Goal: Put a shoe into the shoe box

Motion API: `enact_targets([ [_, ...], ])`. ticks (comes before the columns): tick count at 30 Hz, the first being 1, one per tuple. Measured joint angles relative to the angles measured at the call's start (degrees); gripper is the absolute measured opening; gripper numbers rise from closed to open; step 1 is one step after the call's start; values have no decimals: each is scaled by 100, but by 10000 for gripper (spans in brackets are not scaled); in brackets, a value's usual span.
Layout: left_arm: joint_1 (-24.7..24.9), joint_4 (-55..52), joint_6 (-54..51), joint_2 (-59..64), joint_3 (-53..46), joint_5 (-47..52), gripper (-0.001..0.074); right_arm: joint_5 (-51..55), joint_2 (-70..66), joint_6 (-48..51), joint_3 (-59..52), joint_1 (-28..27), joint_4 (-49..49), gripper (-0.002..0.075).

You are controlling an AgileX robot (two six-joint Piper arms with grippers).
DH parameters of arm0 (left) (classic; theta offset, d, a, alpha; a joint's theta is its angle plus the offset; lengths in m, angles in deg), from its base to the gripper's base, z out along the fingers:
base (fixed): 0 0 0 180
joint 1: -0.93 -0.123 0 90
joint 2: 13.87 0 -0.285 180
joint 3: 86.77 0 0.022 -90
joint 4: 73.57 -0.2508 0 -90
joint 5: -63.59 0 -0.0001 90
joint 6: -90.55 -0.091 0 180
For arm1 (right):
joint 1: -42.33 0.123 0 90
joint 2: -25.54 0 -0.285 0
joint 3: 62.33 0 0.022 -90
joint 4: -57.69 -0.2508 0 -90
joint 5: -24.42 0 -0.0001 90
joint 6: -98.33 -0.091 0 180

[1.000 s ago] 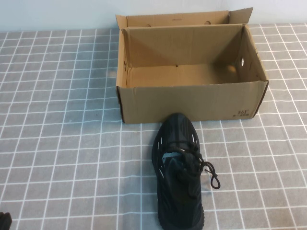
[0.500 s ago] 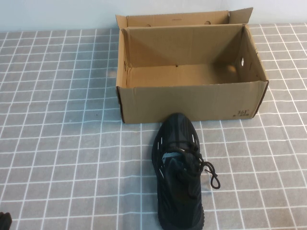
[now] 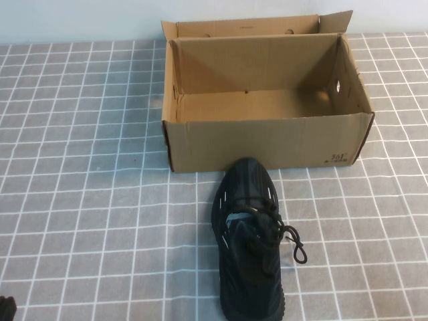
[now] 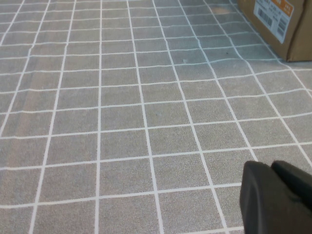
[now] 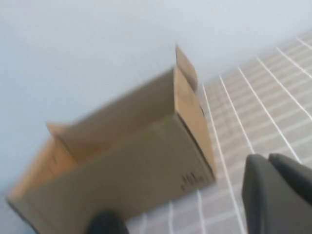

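The shoe [image 3: 249, 244] lies on the gridded worktop [image 3: 87, 200] near the middle, its toe touching or just short of the near wall of the open box [image 3: 267, 144], which stands empty beyond it. The left gripper [image 4: 273, 192] sits low over the near left corner, fingers together. The right gripper [image 5: 275, 190], also with fingers together, hangs off to the right, holding nothing.

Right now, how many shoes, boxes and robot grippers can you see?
Shoes: 1, the black shoe on the table, toe at the box.
Boxes: 1, the open shoe box, nothing inside.
Grippers: 2, left gripper and right gripper, both shut.
Total: 4
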Motion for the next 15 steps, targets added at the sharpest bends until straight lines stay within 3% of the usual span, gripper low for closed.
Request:
enact_targets([
  [6, 0, 0, 0, 0, 0, 0, -1, -51, 0, 0, 11, 0, -956, -16],
  [11, 0, 0, 0, 0, 0, 0, -1, 1494, -477, 0, 823, 0, -1030, -16],
  [15, 0, 0, 0, 0, 0, 0, -1, 3129, -1748, 141, 2043, 0, -504, -16],
])
